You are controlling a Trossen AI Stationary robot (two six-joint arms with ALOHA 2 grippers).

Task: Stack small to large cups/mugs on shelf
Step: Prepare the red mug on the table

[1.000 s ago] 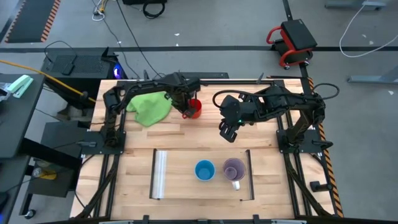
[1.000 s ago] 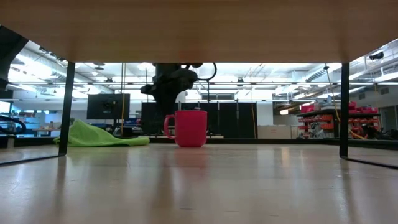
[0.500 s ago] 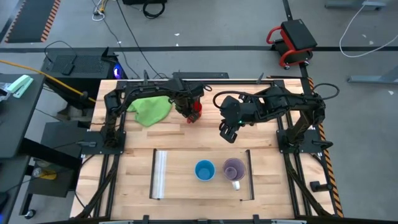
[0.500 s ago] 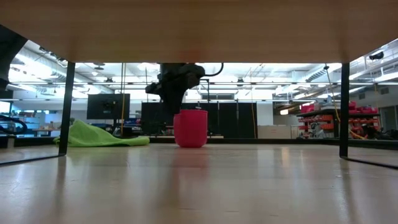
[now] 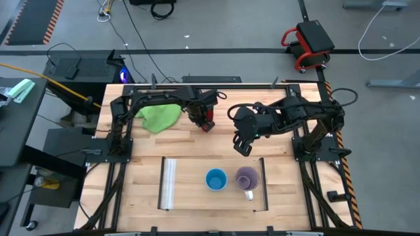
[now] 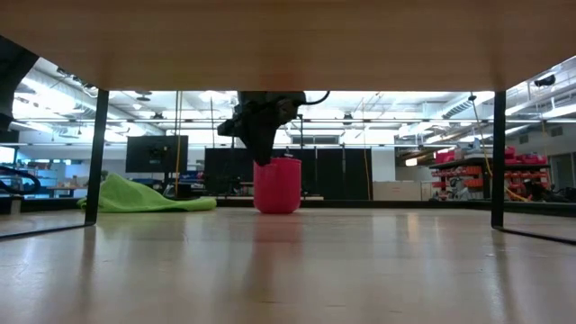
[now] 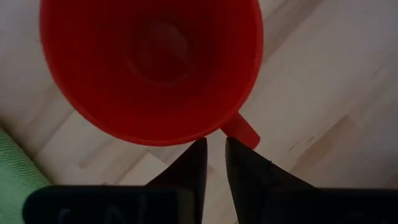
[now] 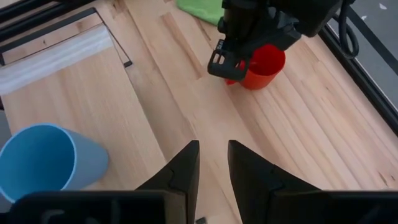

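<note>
The left gripper (image 7: 211, 149), fingers nearly together and empty, hovers above the red mug (image 5: 208, 119). The right gripper (image 8: 211, 163), fingers likewise nearly together and empty, hangs over the tabletop (image 5: 197, 147).

Count, table (image 5: 144, 157): one.

Mugs and cups: three. One red mug (image 5: 208, 118), one light-blue cup (image 5: 216, 179), one purple mug (image 5: 247, 177).

Shelf (image 5: 197, 196): one wooden panel.

Green cloth (image 5: 159, 115): one.

Arms: two, each with one end effector, left end effector (image 5: 200, 118) and right end effector (image 5: 243, 145). Two fingers per end effector.
</note>
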